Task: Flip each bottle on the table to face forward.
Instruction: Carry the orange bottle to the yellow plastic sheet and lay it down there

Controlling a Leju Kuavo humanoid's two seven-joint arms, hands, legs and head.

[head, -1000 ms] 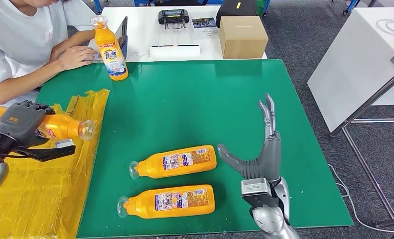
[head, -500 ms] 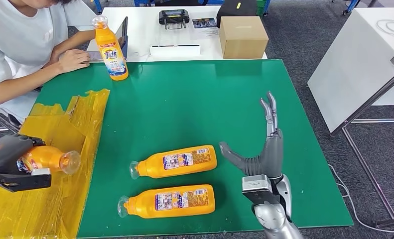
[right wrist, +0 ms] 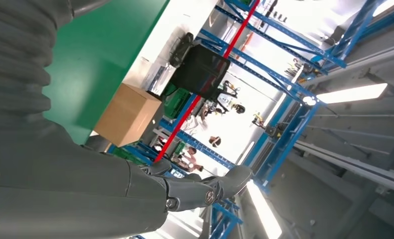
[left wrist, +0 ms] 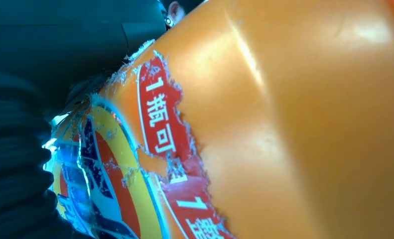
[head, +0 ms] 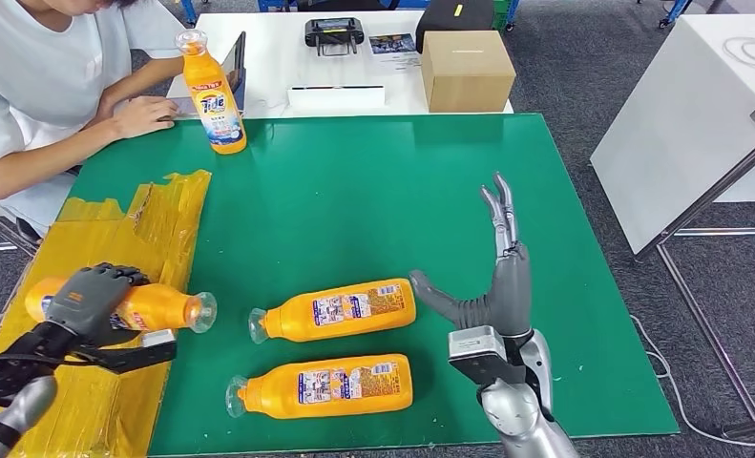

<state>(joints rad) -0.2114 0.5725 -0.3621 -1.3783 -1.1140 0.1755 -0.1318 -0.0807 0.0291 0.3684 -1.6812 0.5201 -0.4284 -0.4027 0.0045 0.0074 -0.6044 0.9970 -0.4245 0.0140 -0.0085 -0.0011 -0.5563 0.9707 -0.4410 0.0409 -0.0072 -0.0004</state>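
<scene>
Left hand (head: 85, 298) grips orange bottle (head: 158, 307) sideways; right hand (head: 495, 286) upright, fingers spread.

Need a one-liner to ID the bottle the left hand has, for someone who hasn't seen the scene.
Start at the green table and go to the yellow sheet covering its left end. The orange bottle held in the air above it, clear-capped mouth toward the middle, is gripped by the left hand. The two lying bottles rest untouched on bare green; the fourth stands upright at the far edge.

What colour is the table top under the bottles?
Green table top, with yellow sheeting at one side; clearest in the head view.
</scene>
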